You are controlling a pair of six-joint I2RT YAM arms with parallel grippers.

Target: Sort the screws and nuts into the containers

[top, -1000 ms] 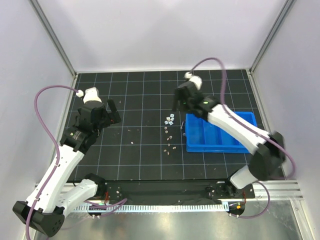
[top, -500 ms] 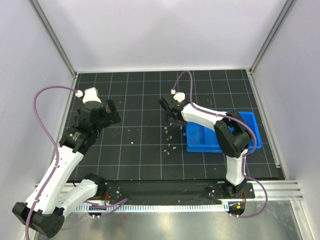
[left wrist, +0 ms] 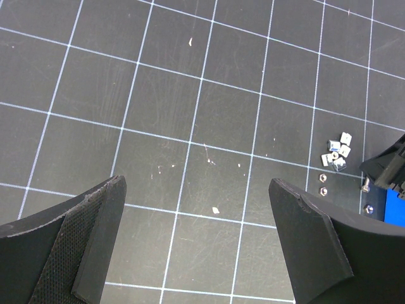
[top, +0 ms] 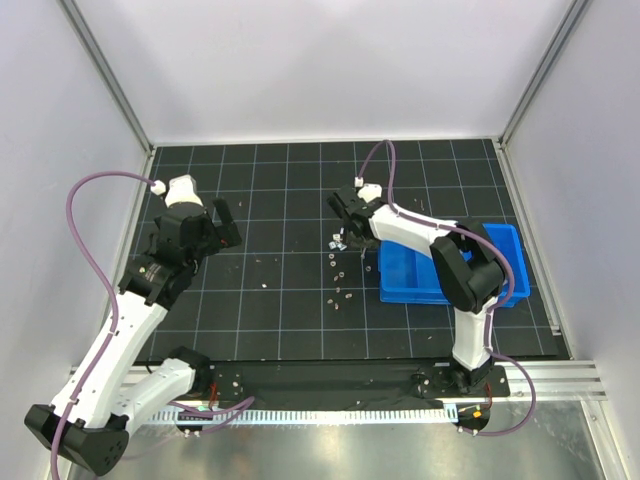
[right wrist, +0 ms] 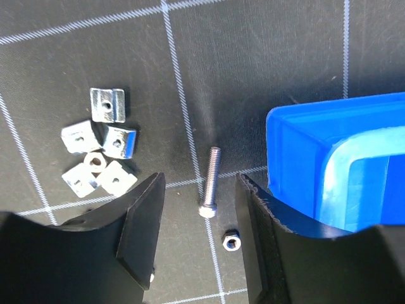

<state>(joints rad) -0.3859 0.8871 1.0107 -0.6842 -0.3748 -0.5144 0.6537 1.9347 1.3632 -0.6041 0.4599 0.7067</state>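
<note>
In the right wrist view a thin silver screw (right wrist: 211, 180) lies on the black mat, with a small hex nut (right wrist: 231, 241) just below its head. My right gripper (right wrist: 199, 189) is open. Its jaws stand on either side of the screw without touching it. A cluster of square nuts (right wrist: 101, 149) lies to the left, and the blue containers tray (right wrist: 335, 164) is close on the right. From above, the right gripper (top: 345, 225) sits low by the tray's (top: 450, 270) left end. My left gripper (top: 225, 225) hovers open over bare mat (left wrist: 196, 234).
More small screws and nuts (top: 340, 290) are strewn down the mat below the cluster. White walls and metal posts fence the mat. In the left wrist view the nut cluster (left wrist: 335, 152) and a tray corner (left wrist: 392, 206) show at the right edge.
My right arm has swung in and come down beside the nut cluster, and its jaws have narrowed around the screw. The blue tray sits slightly further right. The left arm has not moved.
</note>
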